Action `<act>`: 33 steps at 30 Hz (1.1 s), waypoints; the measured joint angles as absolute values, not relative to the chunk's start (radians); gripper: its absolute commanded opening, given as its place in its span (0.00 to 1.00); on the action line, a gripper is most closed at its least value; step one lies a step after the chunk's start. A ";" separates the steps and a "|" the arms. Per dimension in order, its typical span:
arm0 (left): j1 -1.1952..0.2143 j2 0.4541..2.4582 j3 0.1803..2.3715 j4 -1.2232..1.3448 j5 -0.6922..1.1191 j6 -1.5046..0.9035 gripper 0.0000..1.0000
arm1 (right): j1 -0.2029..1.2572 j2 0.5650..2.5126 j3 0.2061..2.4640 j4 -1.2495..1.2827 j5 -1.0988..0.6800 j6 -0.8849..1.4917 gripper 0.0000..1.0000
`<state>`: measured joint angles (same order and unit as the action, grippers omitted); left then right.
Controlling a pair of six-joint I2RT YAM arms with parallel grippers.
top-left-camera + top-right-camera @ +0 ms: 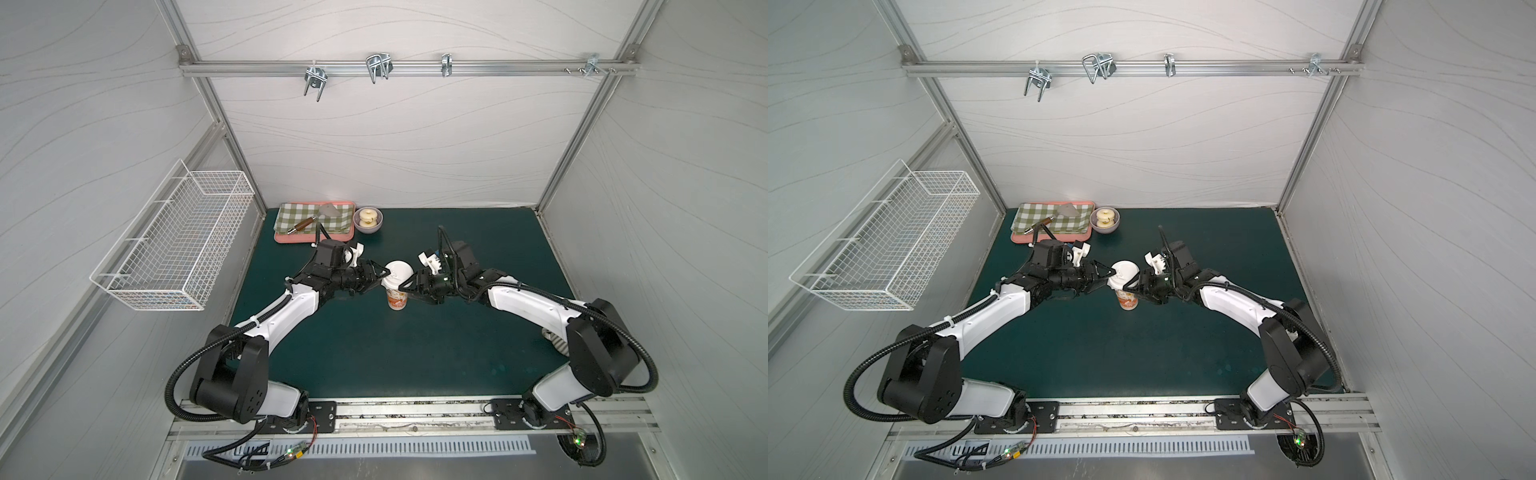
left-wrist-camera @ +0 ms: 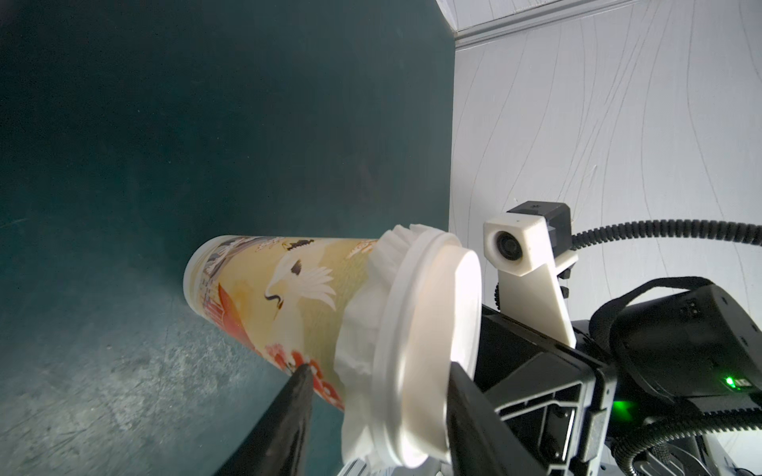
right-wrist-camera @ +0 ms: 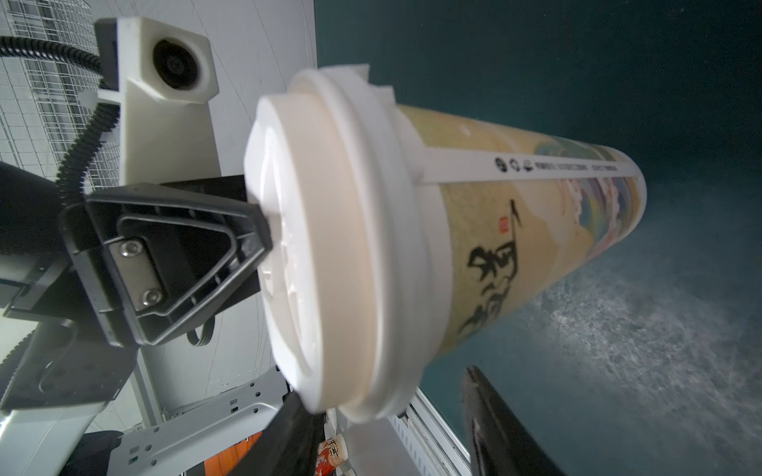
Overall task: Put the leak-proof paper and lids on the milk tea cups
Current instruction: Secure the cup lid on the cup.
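The milk tea cup stands upright in the middle of the green mat, printed with orange-red pictures. A white domed lid sits on its mouth. The leak-proof paper is pinched under the lid, and its crumpled edge hangs out over the cup's wall. My left gripper comes from the left, open. One of its fingers lies over the lid's top; the other touches the cup's wall below the paper. My right gripper brackets the lid from the right, open, with one finger at the lid's top edge and the other off the cup.
A pink tray with a checked cloth and a wooden-handled tool lies at the back left. A lilac bowl stands beside it. A wire basket hangs on the left wall. A grey ribbed mug shows under my right arm.
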<state>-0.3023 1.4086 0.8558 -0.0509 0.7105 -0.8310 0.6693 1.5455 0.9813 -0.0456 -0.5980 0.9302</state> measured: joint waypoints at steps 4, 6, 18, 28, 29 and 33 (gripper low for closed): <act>-0.302 1.409 0.856 -0.051 0.710 -0.831 0.52 | 0.674 1.534 0.962 -0.023 -0.577 0.941 0.53; -0.303 1.409 0.856 -0.051 0.710 -0.831 0.52 | 0.674 1.528 0.952 -0.013 -0.572 0.945 0.52; -0.303 1.409 0.854 -0.050 0.710 -0.831 0.52 | 0.674 1.523 0.949 -0.012 -0.560 0.934 0.54; -0.308 1.409 0.854 -0.054 0.710 -0.830 0.52 | 0.630 1.521 1.047 -0.202 -0.542 0.818 0.64; -0.308 1.409 0.854 -0.055 0.710 -0.830 0.52 | 0.619 1.519 1.053 -0.213 -0.542 0.810 0.65; -0.309 1.409 0.854 -0.067 0.709 -0.826 0.52 | 0.570 1.498 1.072 -0.237 -0.546 0.778 0.64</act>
<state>-0.3088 1.4090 0.8539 -0.0666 0.7094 -0.8261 0.5705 1.4979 1.0718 -0.2375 -0.5465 0.7780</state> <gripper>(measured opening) 0.518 0.648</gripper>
